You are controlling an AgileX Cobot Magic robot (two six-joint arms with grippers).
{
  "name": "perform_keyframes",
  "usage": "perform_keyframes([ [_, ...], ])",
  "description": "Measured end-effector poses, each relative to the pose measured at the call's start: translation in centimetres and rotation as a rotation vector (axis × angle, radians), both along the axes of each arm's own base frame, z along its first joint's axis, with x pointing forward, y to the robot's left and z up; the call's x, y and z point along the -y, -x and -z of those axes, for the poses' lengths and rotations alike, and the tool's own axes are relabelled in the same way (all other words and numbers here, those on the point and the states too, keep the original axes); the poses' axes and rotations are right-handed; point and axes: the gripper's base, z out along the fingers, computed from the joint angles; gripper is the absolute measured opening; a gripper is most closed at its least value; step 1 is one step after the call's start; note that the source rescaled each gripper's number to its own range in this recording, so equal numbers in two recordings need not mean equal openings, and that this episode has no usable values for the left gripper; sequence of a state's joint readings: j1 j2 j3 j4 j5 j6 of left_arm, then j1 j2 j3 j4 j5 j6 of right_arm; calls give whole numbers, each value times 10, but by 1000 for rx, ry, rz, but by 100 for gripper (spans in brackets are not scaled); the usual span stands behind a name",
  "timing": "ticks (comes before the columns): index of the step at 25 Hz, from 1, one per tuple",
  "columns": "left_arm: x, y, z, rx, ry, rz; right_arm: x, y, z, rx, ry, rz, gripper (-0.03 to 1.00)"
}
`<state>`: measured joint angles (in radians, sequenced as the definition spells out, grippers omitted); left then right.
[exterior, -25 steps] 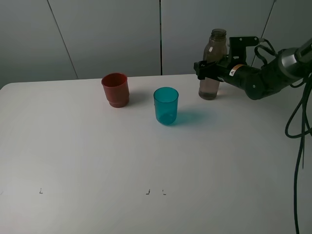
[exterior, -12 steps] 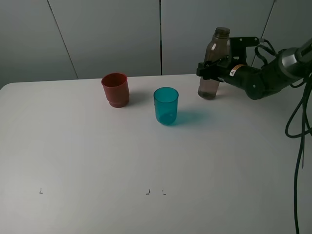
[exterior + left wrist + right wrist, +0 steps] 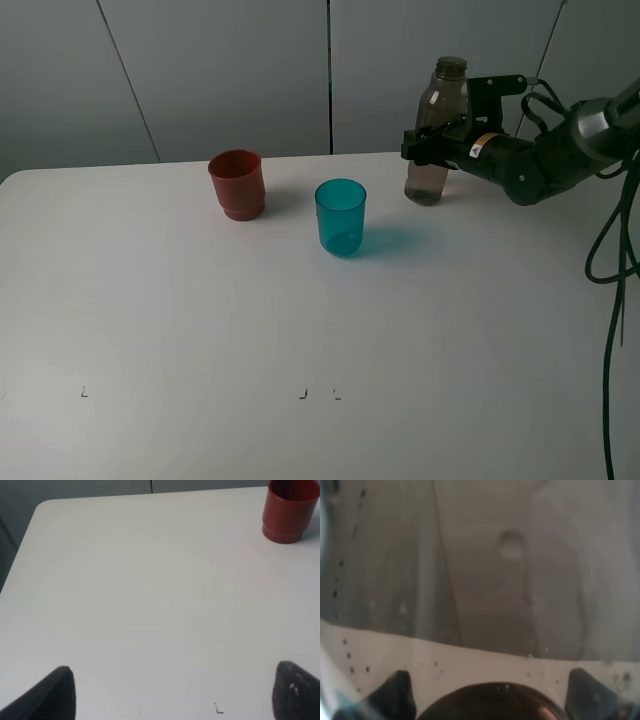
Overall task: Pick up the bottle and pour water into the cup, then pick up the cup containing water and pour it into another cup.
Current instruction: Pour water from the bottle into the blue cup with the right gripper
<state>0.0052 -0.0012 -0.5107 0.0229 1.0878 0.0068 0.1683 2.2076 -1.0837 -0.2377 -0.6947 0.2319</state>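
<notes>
Count: 1 bottle, 2 cups (1 teal, 1 red), 2 pincers, only 1 of them in the overhead view.

Right pincer [image 3: 428,143]: clamped on the bottle [image 3: 427,182] at about mid-height, one jaw on either side of the body. The bottle is roughly upright with its threaded neck on top. Can't tell whether its base touches the table [image 3: 200,320] or sits just off it. In the right wrist view the bottle [image 3: 485,570] fills the frame, pressed close between the two dark fingertips [image 3: 395,695]. Nothing else is readable there.

Teal cup [image 3: 341,215]: upright on the table, near the right pincer. In the overhead view it is to the pincer's left and a bit closer to the camera, touching neither bottle nor pincer.

Red cup [image 3: 237,183]: upright, past the teal cup as seen from the right pincer and well apart from it. There is a gap between the 2 cups.

Left pincer [image 3: 176,692]: wide, 2 fingertips [image 3: 57,692] far apart, only bare table between them. The red cup [image 3: 290,512] is out ahead of it, well apart and off to one side.

3 small dark marks [image 3: 302,395] on the near part of the table, well apart from the right pincer. 1 black cable [image 3: 615,300] hangs behind the right arm.
</notes>
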Motion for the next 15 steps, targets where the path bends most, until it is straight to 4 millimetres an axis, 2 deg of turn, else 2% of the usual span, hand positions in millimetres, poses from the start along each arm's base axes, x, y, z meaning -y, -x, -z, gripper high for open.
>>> perform_keyframes([
  [6,0,0,0,0,0,0,-2,1,-13,7,50,-49,0],
  [11,0,0,0,0,0,0,-11,4,-37,117,201,-186,0],
  [15,0,0,0,0,0,0,-18,7,-43,163,281,-261,0],
])
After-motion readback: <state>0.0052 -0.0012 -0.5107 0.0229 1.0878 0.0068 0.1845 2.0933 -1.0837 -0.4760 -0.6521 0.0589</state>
